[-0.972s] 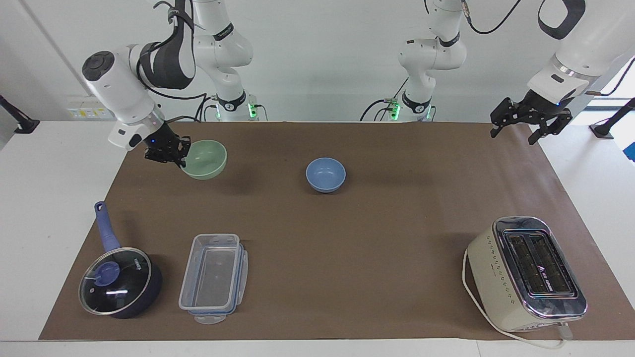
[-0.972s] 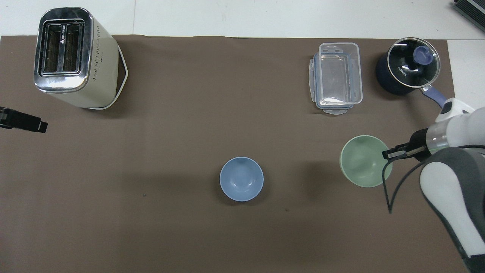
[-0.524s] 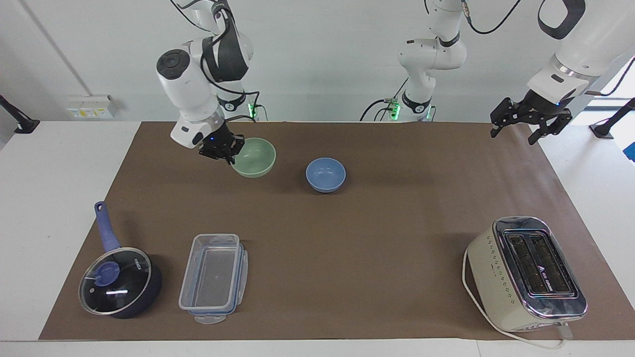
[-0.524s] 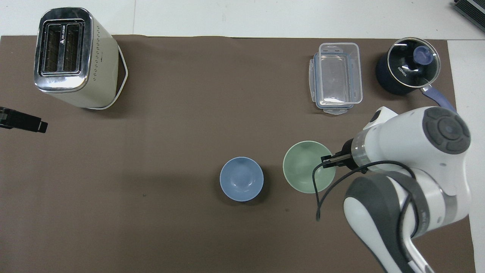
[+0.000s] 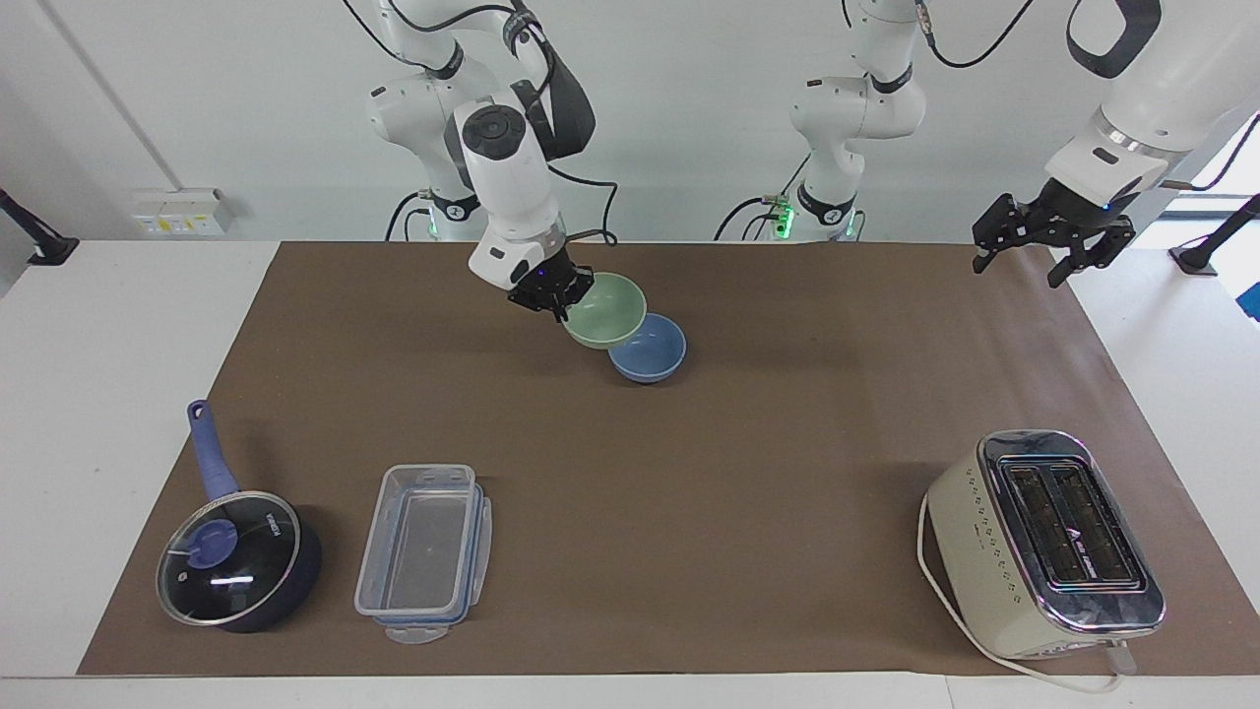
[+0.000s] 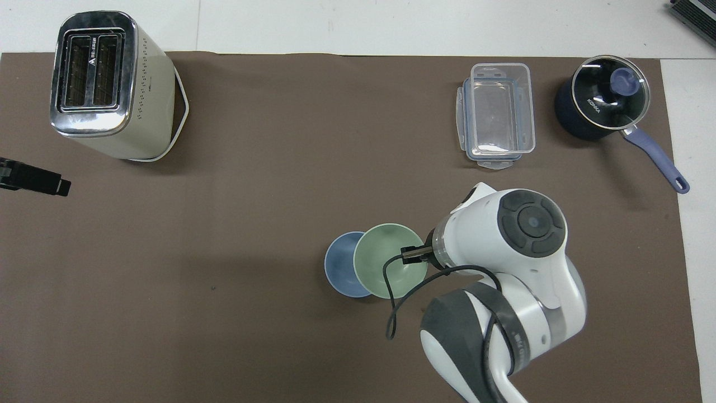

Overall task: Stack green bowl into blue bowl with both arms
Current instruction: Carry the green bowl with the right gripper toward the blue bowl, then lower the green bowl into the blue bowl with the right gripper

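Note:
The pale green bowl point(image 5: 608, 313) hangs in the air, gripped at its rim by my right gripper point(image 5: 559, 298), which is shut on it. In the overhead view the green bowl point(image 6: 386, 266) overlaps the blue bowl point(image 6: 337, 263) on the side toward the right arm's end. The blue bowl point(image 5: 652, 353) rests on the brown mat in the middle, partly covered by the green one. My left gripper point(image 5: 1049, 244) is open and empty, raised over the mat's edge at the left arm's end; only its tip point(image 6: 39, 183) shows in the overhead view.
A cream toaster point(image 5: 1043, 542) stands farther from the robots at the left arm's end. A clear plastic container point(image 5: 425, 551) and a dark blue glass-lidded saucepan point(image 5: 236, 556) sit farther out at the right arm's end. The brown mat point(image 5: 748, 473) covers the table.
My right arm has carried the green bowl from the right arm's end toward the middle, until it overlaps the blue bowl. The left arm has not moved.

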You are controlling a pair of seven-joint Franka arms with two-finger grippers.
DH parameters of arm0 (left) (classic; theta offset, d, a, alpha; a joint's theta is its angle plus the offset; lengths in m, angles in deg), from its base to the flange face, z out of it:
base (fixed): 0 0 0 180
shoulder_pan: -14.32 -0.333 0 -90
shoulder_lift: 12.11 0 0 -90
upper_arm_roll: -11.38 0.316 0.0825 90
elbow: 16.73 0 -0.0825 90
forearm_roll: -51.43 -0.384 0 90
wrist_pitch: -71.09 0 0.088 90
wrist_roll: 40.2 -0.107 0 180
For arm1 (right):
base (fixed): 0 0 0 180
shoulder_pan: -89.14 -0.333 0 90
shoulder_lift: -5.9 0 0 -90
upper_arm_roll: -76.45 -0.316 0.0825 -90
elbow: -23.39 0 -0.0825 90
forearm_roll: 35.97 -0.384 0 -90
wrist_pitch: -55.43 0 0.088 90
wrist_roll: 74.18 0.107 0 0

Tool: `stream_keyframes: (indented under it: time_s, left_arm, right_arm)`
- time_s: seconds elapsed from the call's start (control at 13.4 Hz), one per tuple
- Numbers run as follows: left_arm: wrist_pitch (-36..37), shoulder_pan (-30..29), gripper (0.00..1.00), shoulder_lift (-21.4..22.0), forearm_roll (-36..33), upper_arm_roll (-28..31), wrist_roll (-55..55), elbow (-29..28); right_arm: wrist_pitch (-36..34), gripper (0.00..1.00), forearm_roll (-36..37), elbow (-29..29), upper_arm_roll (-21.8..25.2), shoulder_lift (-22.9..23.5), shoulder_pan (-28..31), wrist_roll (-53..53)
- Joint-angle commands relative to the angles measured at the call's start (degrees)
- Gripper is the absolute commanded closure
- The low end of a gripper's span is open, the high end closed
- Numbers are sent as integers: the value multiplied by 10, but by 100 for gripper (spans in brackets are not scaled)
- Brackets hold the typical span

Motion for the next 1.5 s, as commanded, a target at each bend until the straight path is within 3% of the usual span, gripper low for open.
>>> stream_keyframes:
  time_s: [0.0, 0.67, 1.42]
  left_arm:
    - [12, -1, 0, -5, -8, -3, 4, 15]
    - [11, 0, 0, -5, -8, -3, 5, 15]
    - [10, 0, 0, -5, -8, -3, 5, 15]
  right_arm:
    - [30, 100, -15, -21, 0, 6, -17, 15]
    - [99, 100, -33, -40, 0, 33, -45, 5]
    - [128, 100, -34, -43, 0, 54, -54, 7]
